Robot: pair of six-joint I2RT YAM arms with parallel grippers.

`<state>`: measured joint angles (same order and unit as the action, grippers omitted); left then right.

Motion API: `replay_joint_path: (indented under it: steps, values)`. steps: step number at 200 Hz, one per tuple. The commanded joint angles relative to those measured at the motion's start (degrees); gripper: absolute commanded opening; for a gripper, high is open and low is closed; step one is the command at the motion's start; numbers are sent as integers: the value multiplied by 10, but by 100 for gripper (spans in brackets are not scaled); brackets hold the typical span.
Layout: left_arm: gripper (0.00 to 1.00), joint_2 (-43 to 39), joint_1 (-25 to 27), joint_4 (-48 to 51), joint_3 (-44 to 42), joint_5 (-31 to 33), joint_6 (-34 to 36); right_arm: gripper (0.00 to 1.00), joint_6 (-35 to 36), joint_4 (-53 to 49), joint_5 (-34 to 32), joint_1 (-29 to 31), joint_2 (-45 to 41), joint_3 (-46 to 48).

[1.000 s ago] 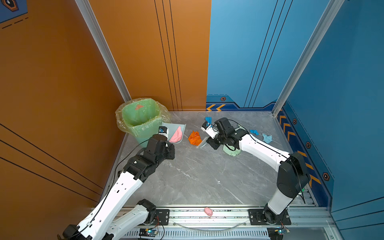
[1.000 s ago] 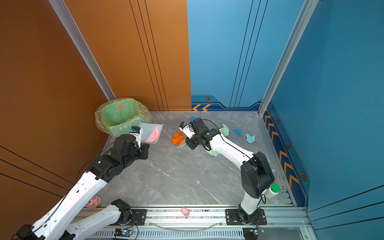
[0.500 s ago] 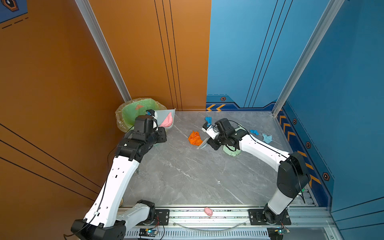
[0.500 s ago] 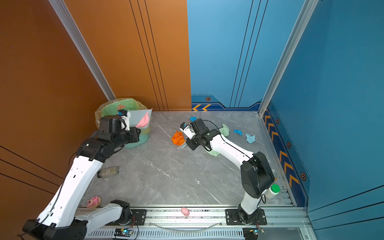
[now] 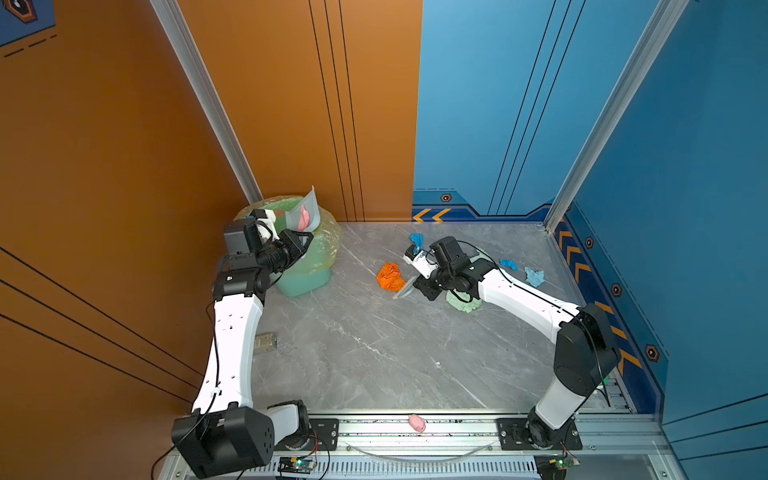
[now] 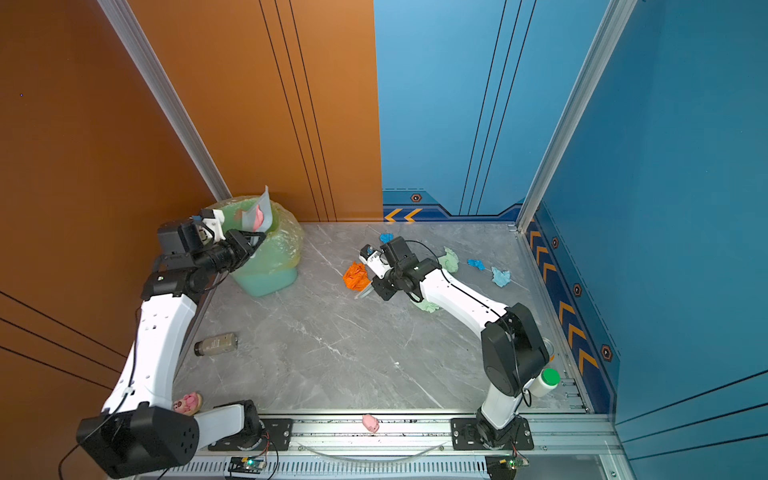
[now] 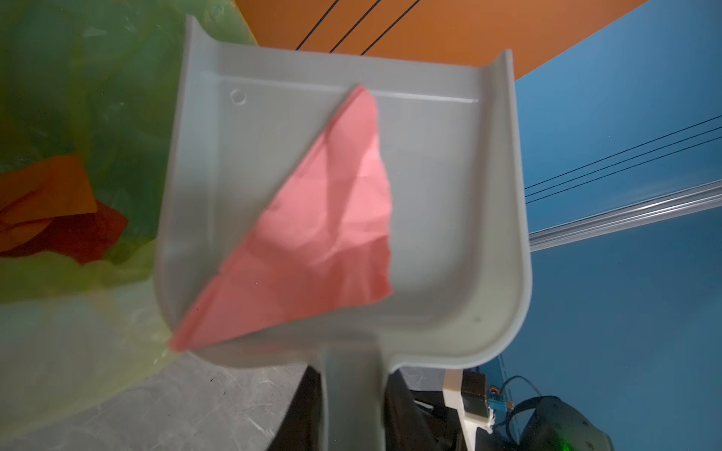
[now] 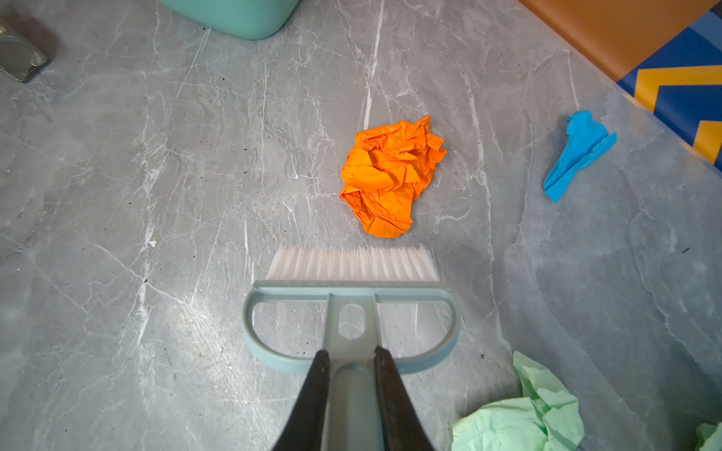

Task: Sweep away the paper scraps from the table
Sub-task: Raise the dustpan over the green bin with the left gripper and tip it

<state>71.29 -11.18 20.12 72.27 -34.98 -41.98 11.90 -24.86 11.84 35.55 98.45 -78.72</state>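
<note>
Bin by dustpan, left tool pinching | right tool pinching brush | orange scrap ahead

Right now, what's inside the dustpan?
One creased, triangular pink paper scrap lies diagonally across the dustpan; the rest of the pan floor is bare. Anything under the scrap is covered. The left end effector is shut on the dustpan.
</note>
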Motion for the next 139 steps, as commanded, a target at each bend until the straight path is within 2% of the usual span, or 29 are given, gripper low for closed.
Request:
replay_joint_path:
  steps: [1, 39, 109, 139]
  values:
    - [0, 6, -11, -112, -6, -83, -79, 0, -10, 10, 0, -3, -11, 9]
    - [0, 13, -32, -166, -8, -104, -137, 0, -8, 10, -6, -3, -15, 16]
    - [0, 41, -69, -419, -73, -170, -376, 0, -8, 11, -8, -4, -20, 23]
    - [0, 48, -73, -496, -94, -176, -444, 0, -5, 10, -12, -4, -23, 26]
